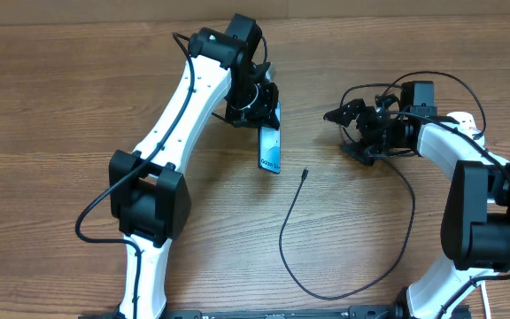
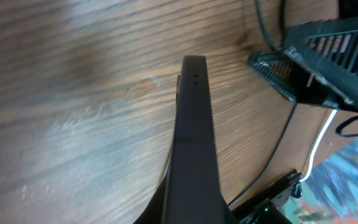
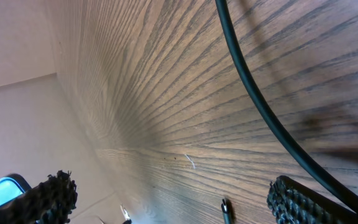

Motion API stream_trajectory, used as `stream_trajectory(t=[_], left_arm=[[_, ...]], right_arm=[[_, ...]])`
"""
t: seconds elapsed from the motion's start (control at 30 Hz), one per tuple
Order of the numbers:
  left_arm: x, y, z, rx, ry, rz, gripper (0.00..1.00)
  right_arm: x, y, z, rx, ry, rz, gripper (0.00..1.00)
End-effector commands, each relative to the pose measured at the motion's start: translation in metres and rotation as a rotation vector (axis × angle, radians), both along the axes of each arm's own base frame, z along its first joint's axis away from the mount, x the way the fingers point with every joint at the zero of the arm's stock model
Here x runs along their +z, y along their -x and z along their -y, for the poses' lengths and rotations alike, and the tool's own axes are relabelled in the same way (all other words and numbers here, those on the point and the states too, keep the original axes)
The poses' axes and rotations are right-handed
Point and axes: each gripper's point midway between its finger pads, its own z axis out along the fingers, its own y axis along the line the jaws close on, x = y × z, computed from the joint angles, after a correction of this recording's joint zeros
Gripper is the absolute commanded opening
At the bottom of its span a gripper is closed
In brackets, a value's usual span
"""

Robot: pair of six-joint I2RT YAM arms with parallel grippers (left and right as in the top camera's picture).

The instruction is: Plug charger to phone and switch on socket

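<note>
My left gripper (image 1: 259, 111) is shut on the top end of the phone (image 1: 271, 151), whose light blue screen faces up and whose lower end points at the table. In the left wrist view the phone (image 2: 194, 137) shows edge-on as a dark slab. The charger's connector tip (image 1: 304, 174) lies on the wood just right of the phone; its thin black cable (image 1: 326, 295) loops down and back up toward my right arm. My right gripper (image 1: 351, 133) is open and empty, above and to the right of the tip. In the right wrist view the tip (image 3: 227, 210) lies between the open fingers (image 3: 176, 199), and the phone (image 3: 2, 186) shows at the lower left. The socket is out of view.
A black cable (image 3: 260, 106) crosses close in front of the right wrist camera. The right gripper's finger (image 2: 303, 68) shows at the upper right of the left wrist view. A wood table (image 1: 60, 97) lies all around, with the arm bases at the front edge.
</note>
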Motion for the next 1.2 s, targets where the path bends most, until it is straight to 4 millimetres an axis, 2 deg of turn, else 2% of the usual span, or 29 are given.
stream_trajectory(t=[0.0, 0.2, 0.3, 0.43, 0.47, 0.53, 0.63, 0.7, 0.77, 0.87, 0.97, 1.17], left_arm=[[0.022, 0.001, 0.019, -0.093, 0.161, 0.042, 0.04], [0.047, 0.005, 0.025, -0.151, 0.366, 0.027, 0.04], [0.064, 0.007, 0.020, -0.173, 0.493, 0.016, 0.04], [0.079, 0.009, 0.008, -0.178, 0.598, 0.005, 0.04], [0.080, 0.009, 0.004, -0.176, 0.607, 0.003, 0.04], [0.080, 0.009, -0.002, -0.176, 0.605, 0.005, 0.04], [0.080, 0.010, -0.006, -0.198, 0.608, 0.026, 0.04], [0.078, 0.011, -0.007, -0.207, 0.600, 0.032, 0.04], [0.076, 0.011, -0.008, -0.209, 0.584, 0.035, 0.04], [0.069, 0.009, -0.011, -0.212, 0.543, 0.043, 0.04], [0.064, 0.008, -0.012, -0.211, 0.530, 0.038, 0.04], [0.048, 0.005, -0.011, -0.201, 0.526, 0.001, 0.04]], right_arm=[[0.000, -0.003, 0.002, 0.000, 0.007, 0.013, 1.00], [0.000, -0.003, 0.002, 0.000, 0.007, 0.015, 1.00], [0.005, -0.013, 0.003, 0.000, 0.010, 0.073, 1.00], [0.004, -0.010, 0.002, 0.005, 0.006, 0.059, 1.00], [0.004, -0.008, 0.001, 0.026, 0.008, 0.073, 0.95], [0.000, -0.006, 0.004, 0.030, 0.037, 0.070, 0.64], [-0.018, 0.004, 0.018, -0.009, 0.137, -0.018, 0.18], [-0.031, 0.013, 0.029, -0.035, 0.222, -0.082, 0.05], [-0.038, 0.021, 0.037, -0.047, 0.274, -0.126, 0.04], [-0.036, 0.026, 0.037, -0.009, 0.290, -0.121, 0.04], [-0.022, 0.028, 0.040, 0.010, 0.323, -0.116, 0.04], [0.018, 0.038, 0.058, 0.040, 0.540, -0.106, 0.04]])
